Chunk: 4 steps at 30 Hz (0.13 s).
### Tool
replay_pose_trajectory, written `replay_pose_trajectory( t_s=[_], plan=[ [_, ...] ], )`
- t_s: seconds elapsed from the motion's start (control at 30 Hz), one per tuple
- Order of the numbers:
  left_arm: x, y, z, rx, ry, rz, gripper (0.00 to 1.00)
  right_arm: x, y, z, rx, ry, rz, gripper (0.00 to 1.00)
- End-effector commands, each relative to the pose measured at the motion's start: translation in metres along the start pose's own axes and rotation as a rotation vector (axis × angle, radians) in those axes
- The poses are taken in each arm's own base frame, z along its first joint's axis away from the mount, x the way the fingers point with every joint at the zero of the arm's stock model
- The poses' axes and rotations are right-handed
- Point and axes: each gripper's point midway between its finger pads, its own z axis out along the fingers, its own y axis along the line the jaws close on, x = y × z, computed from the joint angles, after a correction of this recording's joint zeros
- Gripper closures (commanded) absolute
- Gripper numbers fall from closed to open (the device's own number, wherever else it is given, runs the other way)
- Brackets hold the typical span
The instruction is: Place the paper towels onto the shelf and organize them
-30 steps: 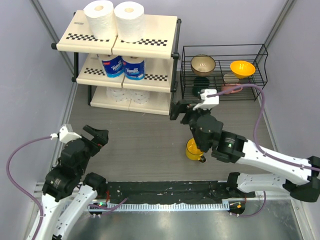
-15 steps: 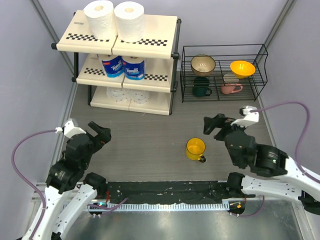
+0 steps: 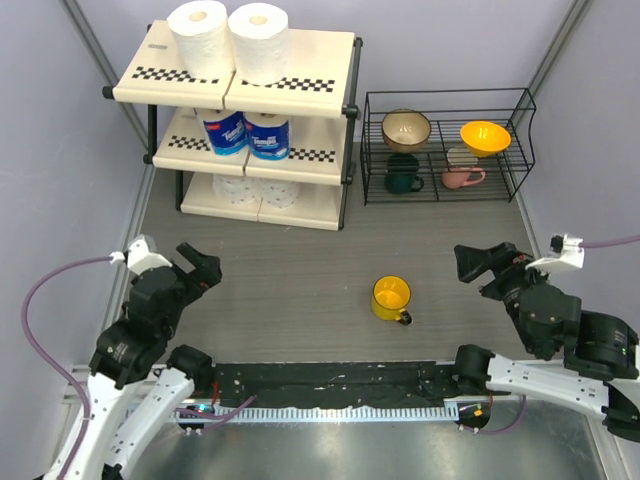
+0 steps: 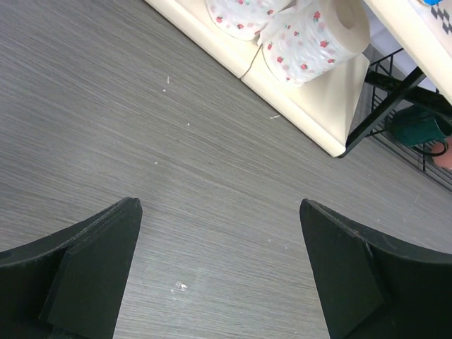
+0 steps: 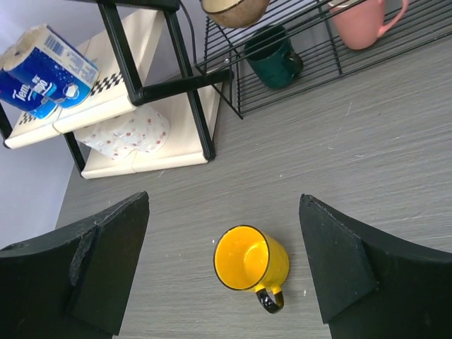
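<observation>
The shelf (image 3: 320,55) stands at the back left. Two bare white paper towels (image 3: 201,35) sit on its top board, two blue-wrapped ones (image 3: 225,131) on the middle board, and two white ones (image 3: 277,192) on the bottom board. My left gripper (image 3: 203,270) is open and empty at the front left, well short of the shelf. My right gripper (image 3: 478,265) is open and empty at the front right. The left wrist view shows the bottom rolls (image 4: 311,35) with small red prints. The right wrist view shows a blue-wrapped roll (image 5: 46,70) and a bottom roll (image 5: 123,134).
A yellow mug (image 3: 390,297) stands on the grey floor between the arms, and it also shows between my right fingers (image 5: 251,260). A black wire rack (image 3: 445,150) with bowls and mugs stands to the right of the shelf.
My right arm has pulled back from beside the shelf to the front right, uncovering the yellow mug. My left arm shifted slightly, then held still.
</observation>
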Motion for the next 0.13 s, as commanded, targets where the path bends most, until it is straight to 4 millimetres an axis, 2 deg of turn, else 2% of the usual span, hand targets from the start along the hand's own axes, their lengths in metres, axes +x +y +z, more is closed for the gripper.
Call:
replay_pose_trajectory(
  t_s=[0.0,0.1],
  plan=[
    [-0.0132,-0.0090,-0.0059,0.052,-0.041,0.028,0.00,-0.0264,-0.0175,-0.0097,0.024,-0.071,0.079,0.07],
    [-0.0143,-0.0089,-0.0084,0.047,-0.035,0.026,0.00,-0.0336,-0.0231,-0.0142,0.015,-0.087,0.109,0.08]
  ],
)
